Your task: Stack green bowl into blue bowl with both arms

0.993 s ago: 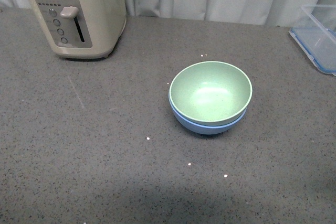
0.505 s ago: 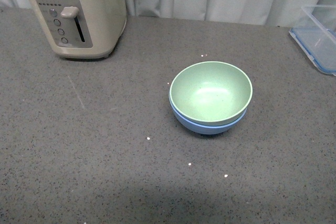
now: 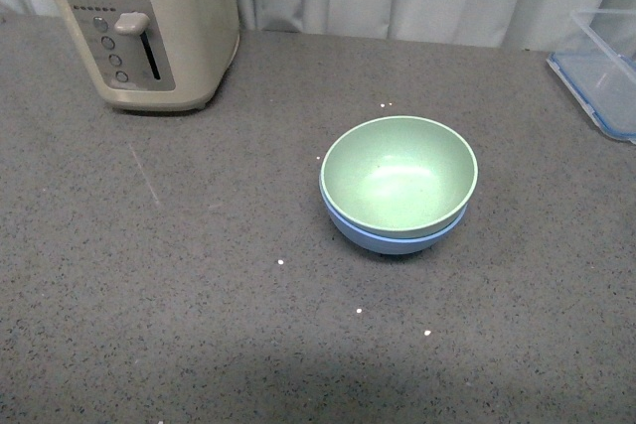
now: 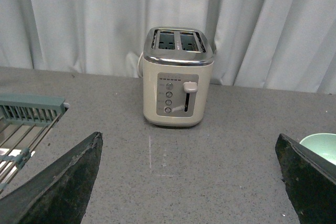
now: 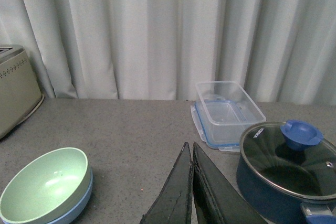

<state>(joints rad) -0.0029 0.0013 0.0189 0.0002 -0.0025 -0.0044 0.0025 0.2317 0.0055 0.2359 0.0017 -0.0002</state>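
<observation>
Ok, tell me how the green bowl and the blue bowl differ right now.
The green bowl is pale mint; the blue bowl is light blue. The green bowl sits nested inside the blue bowl, which rests on the counter. The green bowl's whole inside shows, while only the blue bowl's rim and outer wall show beneath it. Both are round, upright and close in size, and no gripper touches either.

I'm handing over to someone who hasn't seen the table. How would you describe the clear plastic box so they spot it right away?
Start from the grey speckled countertop and go to its far right edge, by the white curtain. The clear rectangular plastic box sits there on its blue-rimmed lid, beside a dark blue pot with a glass lid. It is the only see-through, straight-sided container; the stacked bowls are round and opaque.
</observation>
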